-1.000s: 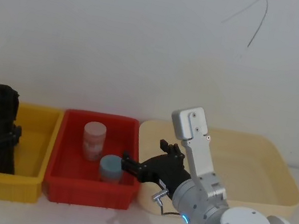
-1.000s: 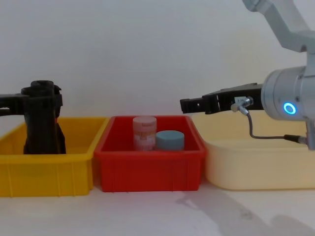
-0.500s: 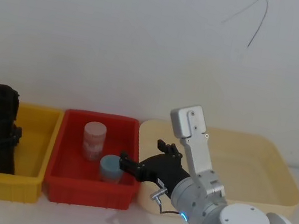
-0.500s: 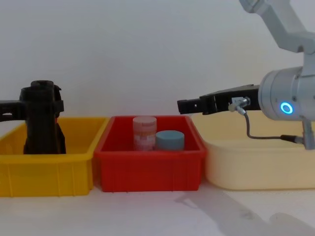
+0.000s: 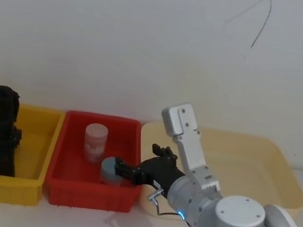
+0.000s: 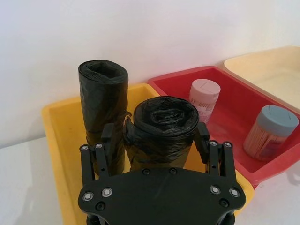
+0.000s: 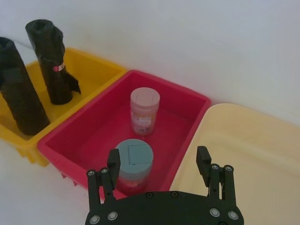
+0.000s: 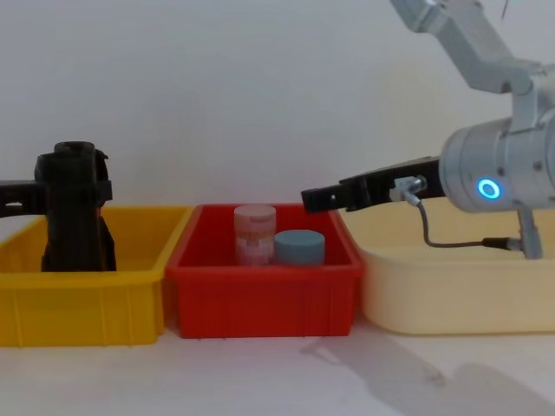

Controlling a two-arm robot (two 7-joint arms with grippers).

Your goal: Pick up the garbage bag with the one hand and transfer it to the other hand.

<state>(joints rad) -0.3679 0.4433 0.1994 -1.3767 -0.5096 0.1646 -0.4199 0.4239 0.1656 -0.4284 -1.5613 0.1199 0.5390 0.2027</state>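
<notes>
The garbage bag (image 6: 161,129), a thick wrinkled black roll, stands upright in the yellow bin (image 5: 40,129). My left gripper (image 6: 155,135) is open around it near its top, one finger on each side; they show in the head view too, garbage bag (image 5: 3,111) and left gripper (image 5: 0,137). From the chest, the garbage bag (image 8: 74,217) rises above the bin wall. My right gripper (image 7: 158,161) is open and holds nothing. It hangs over the red bin's right part, right gripper (image 5: 117,166), (image 8: 316,198), well apart from the bag.
A second black roll (image 7: 50,61) with a red mark and a loose flap stands just behind the one between my left fingers. The red bin (image 5: 63,183) holds a pink-lidded jar (image 5: 95,140) and a blue-lidded jar (image 5: 110,170). A cream tub (image 5: 287,178) lies to the right.
My right gripper has moved a little to the left, still near the blue-lidded jar. The left gripper and the bag have stayed put.
</notes>
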